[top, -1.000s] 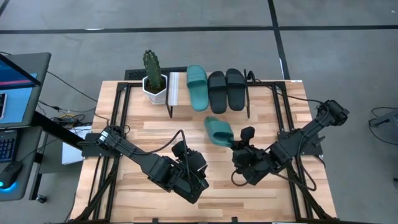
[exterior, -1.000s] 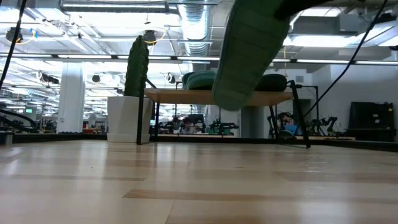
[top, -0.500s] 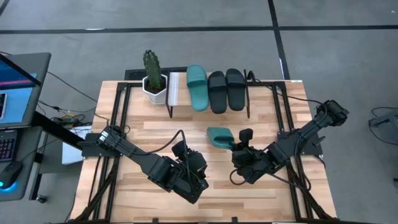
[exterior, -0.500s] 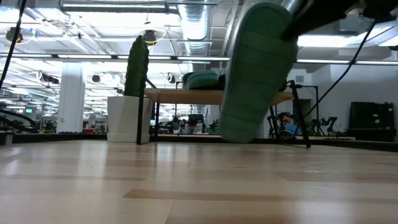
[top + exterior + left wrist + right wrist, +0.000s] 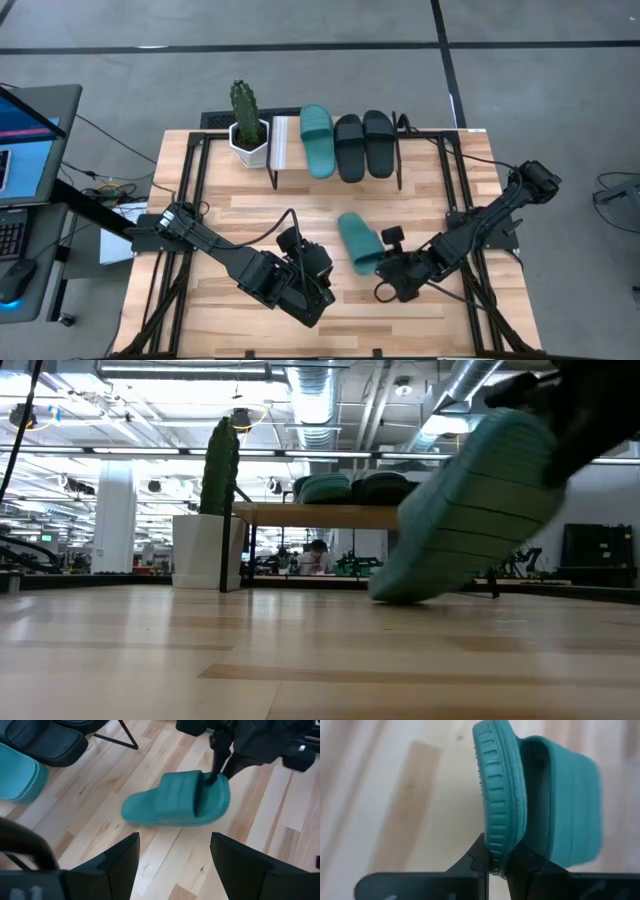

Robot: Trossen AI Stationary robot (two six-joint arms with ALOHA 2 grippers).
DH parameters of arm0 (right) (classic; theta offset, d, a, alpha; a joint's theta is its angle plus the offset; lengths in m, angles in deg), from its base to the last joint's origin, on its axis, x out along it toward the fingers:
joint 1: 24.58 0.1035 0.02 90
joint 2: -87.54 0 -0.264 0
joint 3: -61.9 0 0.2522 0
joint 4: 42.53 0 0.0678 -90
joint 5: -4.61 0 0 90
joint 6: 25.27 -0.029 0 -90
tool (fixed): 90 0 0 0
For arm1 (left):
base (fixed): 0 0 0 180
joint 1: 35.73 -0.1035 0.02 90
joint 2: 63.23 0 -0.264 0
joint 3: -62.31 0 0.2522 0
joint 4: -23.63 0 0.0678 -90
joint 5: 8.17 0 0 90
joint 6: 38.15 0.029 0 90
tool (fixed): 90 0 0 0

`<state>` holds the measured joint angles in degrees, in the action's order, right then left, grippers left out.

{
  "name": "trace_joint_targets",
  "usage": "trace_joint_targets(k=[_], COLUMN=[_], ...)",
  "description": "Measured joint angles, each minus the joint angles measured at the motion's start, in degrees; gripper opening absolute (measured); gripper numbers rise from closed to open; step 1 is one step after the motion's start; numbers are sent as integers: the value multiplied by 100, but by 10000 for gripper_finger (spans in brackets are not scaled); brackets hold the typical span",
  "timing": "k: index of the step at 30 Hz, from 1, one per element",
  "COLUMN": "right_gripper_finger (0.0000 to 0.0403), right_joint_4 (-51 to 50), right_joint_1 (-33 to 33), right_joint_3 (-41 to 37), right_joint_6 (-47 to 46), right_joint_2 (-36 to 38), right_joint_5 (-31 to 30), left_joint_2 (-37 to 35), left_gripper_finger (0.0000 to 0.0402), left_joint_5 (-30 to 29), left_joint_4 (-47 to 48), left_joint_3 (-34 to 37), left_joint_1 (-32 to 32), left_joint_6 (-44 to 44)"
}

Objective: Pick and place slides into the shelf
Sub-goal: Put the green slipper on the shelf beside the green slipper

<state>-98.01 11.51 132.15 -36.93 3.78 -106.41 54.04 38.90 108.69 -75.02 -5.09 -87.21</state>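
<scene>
Teal slide clamped in right tool, ribbed sole visible in wrist and low views, left tool spread

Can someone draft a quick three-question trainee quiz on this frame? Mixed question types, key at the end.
1. True or false: the right hand is shut on a teal slide.
2. How many slides lie on the shelf, and in which colours?
3. Multiple choice: the left hand is A) open and holding nothing, B) shut on a black slide, C) pushing the cactus pot.

Key:
1. True. It pinches the slide's edge; in the low view the slide is tilted with one end low near the tabletop.
2. Three: one teal slide on the shelf and two black slides.
3. A.
</scene>
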Motion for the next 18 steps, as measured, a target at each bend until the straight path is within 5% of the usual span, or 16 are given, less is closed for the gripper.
trace_joint_targets(k=[9, 18], right_gripper_finger=[171, 263], right_joint_4=[-520, -1869], right_joint_1=[240, 627], right_joint_3=[-4, -4], right_joint_6=[-881, -2234], right_joint_2=[0, 4], right_joint_5=[1324, 1366], left_joint_2=[0, 0], left_gripper_finger=[231, 231], left_joint_5=[30, 45], left_joint_4=[-8, -8], left_joint_3=[0, 0], left_joint_1=[0, 0], left_joint_6=[0, 0])
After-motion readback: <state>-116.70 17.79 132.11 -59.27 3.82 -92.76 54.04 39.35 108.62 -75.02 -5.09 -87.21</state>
